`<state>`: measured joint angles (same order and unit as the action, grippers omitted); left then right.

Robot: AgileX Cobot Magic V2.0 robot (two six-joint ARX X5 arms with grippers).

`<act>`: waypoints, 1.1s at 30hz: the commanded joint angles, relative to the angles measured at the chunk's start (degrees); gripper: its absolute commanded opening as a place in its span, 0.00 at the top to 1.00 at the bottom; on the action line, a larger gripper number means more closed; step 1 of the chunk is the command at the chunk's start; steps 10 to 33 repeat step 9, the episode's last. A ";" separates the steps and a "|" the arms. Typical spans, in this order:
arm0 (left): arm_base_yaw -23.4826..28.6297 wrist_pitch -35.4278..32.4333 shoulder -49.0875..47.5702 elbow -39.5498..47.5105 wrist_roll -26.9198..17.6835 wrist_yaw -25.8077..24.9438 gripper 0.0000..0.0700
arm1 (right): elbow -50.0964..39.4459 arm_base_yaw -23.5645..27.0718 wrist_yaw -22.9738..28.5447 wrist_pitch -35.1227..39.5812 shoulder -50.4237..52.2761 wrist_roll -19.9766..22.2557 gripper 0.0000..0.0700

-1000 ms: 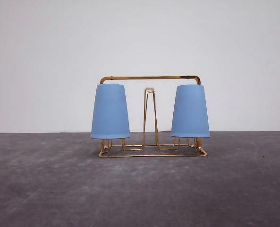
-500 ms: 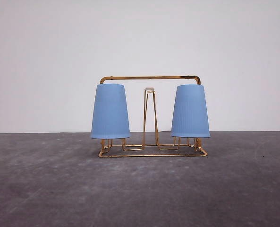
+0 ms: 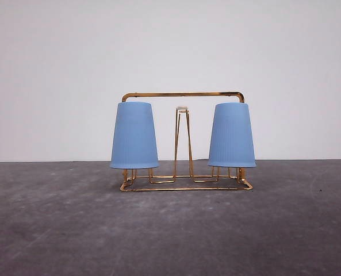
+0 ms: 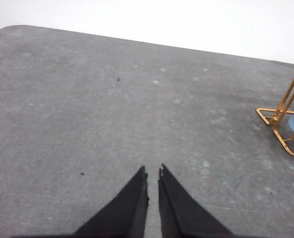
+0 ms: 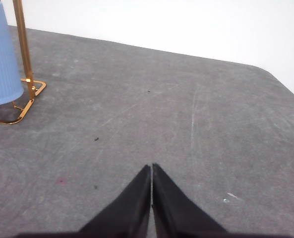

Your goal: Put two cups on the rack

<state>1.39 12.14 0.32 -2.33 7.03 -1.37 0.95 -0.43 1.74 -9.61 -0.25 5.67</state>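
Both cups sit inverted on the rack, which stands mid-table toward the far edge. The left cup hangs over the prongs at the rack's left end; the right cup hangs over those at the right end. Each rim floats above the wire base, not touching the table. The tall centre prong between them is bare. Judged from this layout, the task reads as complete.

The left gripper is empty with its fingertips nearly together, a thin slit between them. It hovers over bare table, with the rack's corner at the side. The right gripper is empty with fingertips pressed together, over bare table beside the rack's right end.

Remaining risks:
- The rack is light wire. Contact from either arm could slide or tip it, shedding both cups.
- The cups rest loose on narrow prongs. A sideways knock would likely lift one off.
- The left cup appears slightly tilted. Vibration could unseat it.
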 commanded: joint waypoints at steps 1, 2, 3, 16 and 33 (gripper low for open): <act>0.00 0.00 -0.07 0.79 -0.04 0.11 0.97 | -0.24 -0.17 0.22 0.61 0.04 -0.61 1.00; 0.00 0.00 -0.07 0.79 -0.04 0.11 0.97 | -0.24 -0.17 0.22 0.63 0.04 -0.61 1.00; 0.00 0.00 -0.07 0.79 -0.04 0.11 0.97 | -0.24 -0.17 0.22 0.63 0.04 -0.61 1.00; 0.00 0.00 -0.07 0.79 -0.04 0.11 0.97 | -0.24 -0.17 0.22 0.63 0.04 -0.61 1.00; 0.00 0.00 -0.07 0.79 -0.04 0.11 0.97 | -0.24 -0.17 0.22 0.63 0.04 -0.61 1.00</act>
